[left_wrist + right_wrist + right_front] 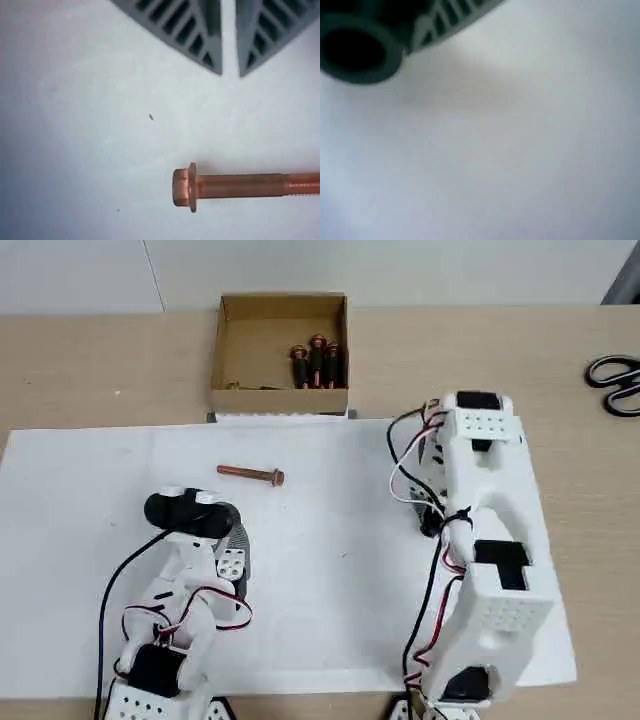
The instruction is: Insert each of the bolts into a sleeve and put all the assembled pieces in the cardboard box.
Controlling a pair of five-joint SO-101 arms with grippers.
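Hand point(231, 72) of the left arm point(185, 585) low over the paper point(330, 580), narrowly parted and empty, near the bolt point(240, 186)

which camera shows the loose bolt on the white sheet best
The left wrist view: the bolt lies close up on the white sheet, flanged hex head and shank plain. The high view shows it whole but small, between the cardboard box and the left arm. The right wrist view looks at white sheet.
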